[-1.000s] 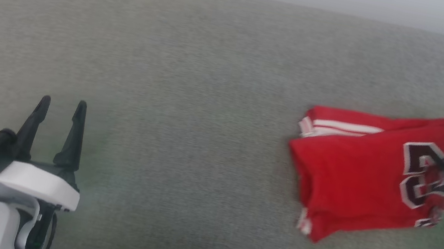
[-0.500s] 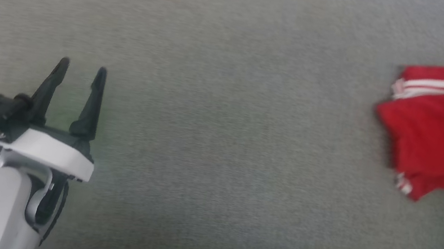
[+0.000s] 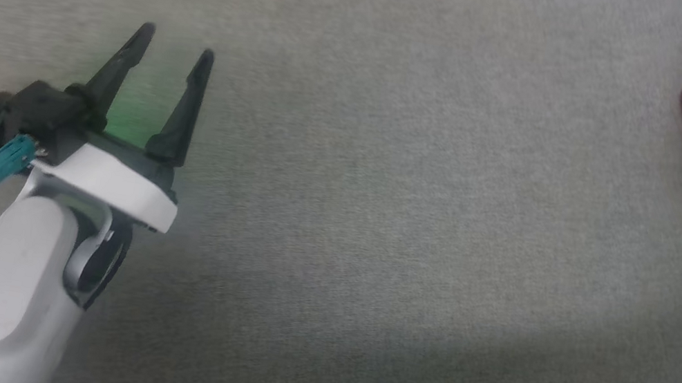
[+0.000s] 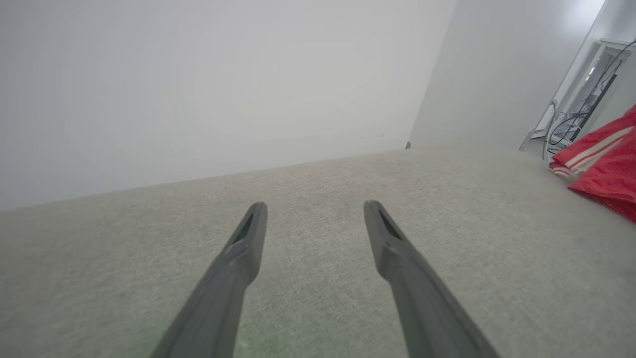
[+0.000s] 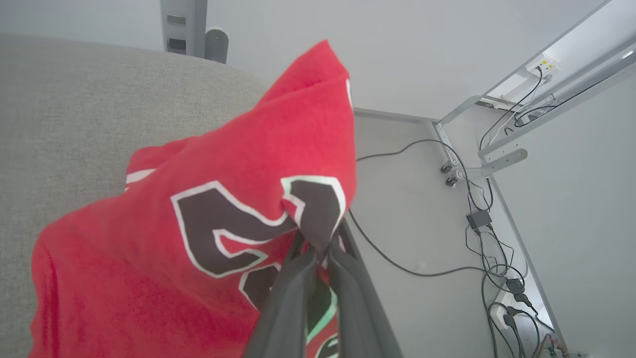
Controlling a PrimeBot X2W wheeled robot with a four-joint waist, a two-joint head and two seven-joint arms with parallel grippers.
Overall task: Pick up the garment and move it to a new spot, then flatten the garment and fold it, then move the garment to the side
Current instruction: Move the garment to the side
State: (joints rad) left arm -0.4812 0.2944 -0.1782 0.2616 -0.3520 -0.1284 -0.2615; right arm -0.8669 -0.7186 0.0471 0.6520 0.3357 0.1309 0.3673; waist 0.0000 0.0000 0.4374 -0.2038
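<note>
- My right gripper (image 5: 318, 251) has its two long dark fingers pressed together on a fold of the garment (image 5: 238, 149), a red jersey-style fabric shirt with a black, white-edged number. The pinch sits right at the edge of that number.
- Seen from that wrist, the red cloth stands in a peak beyond my fingertips and spreads away to the left over the grey woven fabric surface (image 5: 64, 114).
- To the right of the cloth there is a pale floor (image 5: 412, 209) with black cables (image 5: 427, 275) trailing across it.
- In the head view, one end of the garment, with its white stripes, lies on the grey surface at the upper right corner, cut off by the frame edge.
- My left gripper (image 3: 176, 41) is spread wide and holds nothing. It is over bare grey fabric, well apart from the garment, and I cannot tell whether the fingertips touch the surface.
- From my left wrist, the garment shows at the far right edge, with a white wall (image 4: 198, 89) beyond the surface.
</note>
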